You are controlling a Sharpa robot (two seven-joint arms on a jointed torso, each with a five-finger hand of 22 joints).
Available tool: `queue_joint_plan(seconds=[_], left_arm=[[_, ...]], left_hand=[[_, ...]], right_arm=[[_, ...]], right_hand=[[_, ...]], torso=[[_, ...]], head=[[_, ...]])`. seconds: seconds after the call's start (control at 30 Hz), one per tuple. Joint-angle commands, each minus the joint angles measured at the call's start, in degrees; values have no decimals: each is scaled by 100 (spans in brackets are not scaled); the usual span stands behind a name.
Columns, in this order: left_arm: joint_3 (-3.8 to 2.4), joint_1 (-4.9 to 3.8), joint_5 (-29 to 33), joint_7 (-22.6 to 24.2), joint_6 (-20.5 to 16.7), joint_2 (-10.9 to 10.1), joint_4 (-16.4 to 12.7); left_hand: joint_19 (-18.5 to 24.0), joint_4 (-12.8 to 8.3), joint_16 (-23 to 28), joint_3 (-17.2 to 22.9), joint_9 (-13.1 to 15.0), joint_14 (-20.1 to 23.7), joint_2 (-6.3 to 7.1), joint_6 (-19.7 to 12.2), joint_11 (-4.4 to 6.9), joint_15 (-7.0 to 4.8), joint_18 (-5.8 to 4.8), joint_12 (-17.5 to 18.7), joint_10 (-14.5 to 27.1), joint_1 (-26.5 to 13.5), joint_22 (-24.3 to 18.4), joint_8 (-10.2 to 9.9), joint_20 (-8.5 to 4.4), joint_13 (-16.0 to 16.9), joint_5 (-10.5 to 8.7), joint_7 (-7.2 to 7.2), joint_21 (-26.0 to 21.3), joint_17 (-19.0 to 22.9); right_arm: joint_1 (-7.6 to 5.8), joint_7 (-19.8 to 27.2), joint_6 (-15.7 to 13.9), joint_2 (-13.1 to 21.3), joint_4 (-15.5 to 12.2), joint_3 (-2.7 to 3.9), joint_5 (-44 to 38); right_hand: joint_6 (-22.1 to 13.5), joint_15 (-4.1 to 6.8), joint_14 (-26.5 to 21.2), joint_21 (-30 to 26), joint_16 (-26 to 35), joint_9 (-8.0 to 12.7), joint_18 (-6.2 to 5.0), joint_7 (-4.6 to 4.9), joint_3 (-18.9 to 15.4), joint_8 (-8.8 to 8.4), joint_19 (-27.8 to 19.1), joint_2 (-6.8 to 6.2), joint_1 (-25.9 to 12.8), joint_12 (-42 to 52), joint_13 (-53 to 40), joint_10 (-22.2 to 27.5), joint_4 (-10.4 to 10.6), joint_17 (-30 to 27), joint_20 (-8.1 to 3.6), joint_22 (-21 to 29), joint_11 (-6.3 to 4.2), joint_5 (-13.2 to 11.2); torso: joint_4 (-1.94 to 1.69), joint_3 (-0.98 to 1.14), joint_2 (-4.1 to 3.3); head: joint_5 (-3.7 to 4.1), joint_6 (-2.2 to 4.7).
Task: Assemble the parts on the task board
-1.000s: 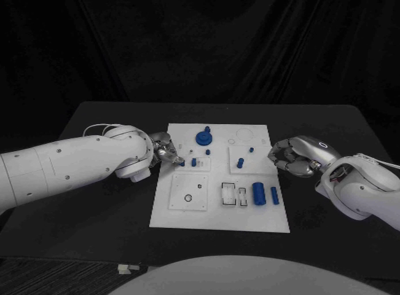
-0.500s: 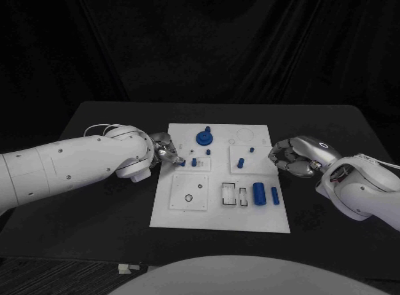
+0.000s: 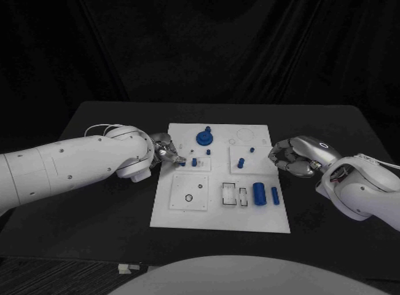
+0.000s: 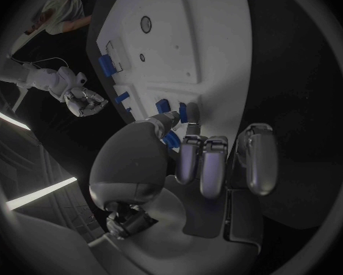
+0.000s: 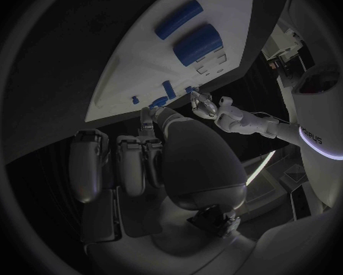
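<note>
The white task board (image 3: 187, 218) lies mid-table. On it stand a big blue knob (image 3: 204, 136), several short pegs (image 3: 195, 162) (image 3: 241, 163) and two blue cylinders (image 3: 259, 192) (image 3: 274, 195). My left hand (image 3: 169, 150) is at the board's left edge, its fingertips over the near-left peg area. In the left wrist view its thumb and fingers (image 4: 202, 162) pinch a small blue part (image 4: 171, 140) just above the board (image 4: 187, 36). My right hand (image 3: 293, 157) sits at the board's right edge with its fingers (image 5: 133, 159) curled in on nothing; the cylinders (image 5: 198, 43) lie nearer to me than it.
The black table (image 3: 93, 209) has bare room on both sides of the board and in front of it. A white inset plate with a small ring (image 3: 188, 198) and a slotted holder (image 3: 229, 193) occupy the board's near half. Dark curtains hang behind.
</note>
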State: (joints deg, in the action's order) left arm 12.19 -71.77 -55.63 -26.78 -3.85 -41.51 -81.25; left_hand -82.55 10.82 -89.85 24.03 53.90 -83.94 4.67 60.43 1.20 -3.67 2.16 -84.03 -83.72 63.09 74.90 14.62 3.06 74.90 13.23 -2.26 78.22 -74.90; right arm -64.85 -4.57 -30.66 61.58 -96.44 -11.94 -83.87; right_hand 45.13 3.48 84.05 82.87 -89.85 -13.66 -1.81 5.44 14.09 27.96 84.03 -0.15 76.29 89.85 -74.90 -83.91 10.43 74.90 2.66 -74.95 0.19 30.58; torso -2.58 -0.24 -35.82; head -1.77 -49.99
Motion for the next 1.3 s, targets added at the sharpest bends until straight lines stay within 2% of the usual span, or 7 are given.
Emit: queue_joint_plan(seconds=[0.03,0.53,0.77,0.87,1.03,1.13,1.3], left_arm=[[3,20,43,103,149,26,-13],[3,24,43,131,201,62,34],[3,26,43,92,193,81,60],[3,27,43,53,217,89,69],[3,27,42,-66,319,105,83],[3,28,42,-121,379,116,103],[3,28,42,-104,314,114,114]], left_hand=[[19,77,-15,-165,-24,-606,-3,23,-20,33,88,4,26,-81,1105,-42,7,880,-116,-23,-35,-1510],[27,252,-15,-475,-72,-606,-73,65,-34,44,92,2,37,-129,1101,-96,15,875,-292,-35,-52,-1510],[42,575,-15,-901,-113,-606,-179,72,-61,67,98,0,49,-368,1093,-159,35,867,-431,-67,-81,-1510],[63,585,-15,-1141,-74,-606,-233,-38,-86,86,106,7,65,-556,1082,-158,49,857,-448,-98,-116,-1510],[88,582,-15,-1378,79,-606,-313,-179,-107,106,116,19,91,-661,1069,-20,69,838,-524,-117,-158,-1510],[107,583,-15,-1539,252,-606,-380,-332,-120,118,123,32,113,-707,1058,147,82,820,-558,-133,-191,-1510],[102,588,-15,-1824,605,-606,-529,-556,-121,122,125,11,100,-781,1059,563,88,833,-583,-128,-195,-1510]], right_arm=[[13,-79,-53,0,-3,2,-30],[13,-87,-38,-15,7,2,-30],[14,-91,-33,-11,3,2,-30],[14,-92,-33,-9,2,2,-30],[14,-92,-32,-6,-1,2,-30],[14,-92,-32,-4,-3,2,-30],[14,-91,-30,-5,-2,2,-30]], right_hand=[[9,-40,595,-14,-15,-4,-11,21,33,13,245,12,58,15,-1510,-609,-7,1510,49,-1250,48,39],[15,-45,594,-29,-14,-4,-14,23,38,13,238,9,51,15,-1510,-609,-15,1508,53,-1245,52,38],[15,-45,594,-29,-14,-4,-14,23,38,13,238,9,51,15,-1510,-609,-15,1508,53,-1245,52,38],[15,-45,594,-29,-14,-4,-14,23,38,13,238,9,51,15,-1510,-609,-15,1508,53,-1245,52,38],[15,-45,594,-29,-14,-4,-14,23,38,13,238,9,51,15,-1510,-609,-15,1508,53,-1245,52,38],[15,-45,594,-29,-14,-4,-14,23,38,13,238,9,51,15,-1510,-609,-15,1508,53,-1245,52,38],[15,-45,594,-29,-14,-4,-14,23,38,13,238,9,51,15,-1510,-609,-15,1508,53,-1245,52,38]], torso=[[1,1,-2],[-1,2,-1],[0,-1,0],[1,-1,-1],[0,1,1],[-1,2,0],[-3,1,-2]], head=[[-4,-1],[-5,-1],[-1,-1],[-2,-1],[2,-1],[2,-1],[4,-1]])
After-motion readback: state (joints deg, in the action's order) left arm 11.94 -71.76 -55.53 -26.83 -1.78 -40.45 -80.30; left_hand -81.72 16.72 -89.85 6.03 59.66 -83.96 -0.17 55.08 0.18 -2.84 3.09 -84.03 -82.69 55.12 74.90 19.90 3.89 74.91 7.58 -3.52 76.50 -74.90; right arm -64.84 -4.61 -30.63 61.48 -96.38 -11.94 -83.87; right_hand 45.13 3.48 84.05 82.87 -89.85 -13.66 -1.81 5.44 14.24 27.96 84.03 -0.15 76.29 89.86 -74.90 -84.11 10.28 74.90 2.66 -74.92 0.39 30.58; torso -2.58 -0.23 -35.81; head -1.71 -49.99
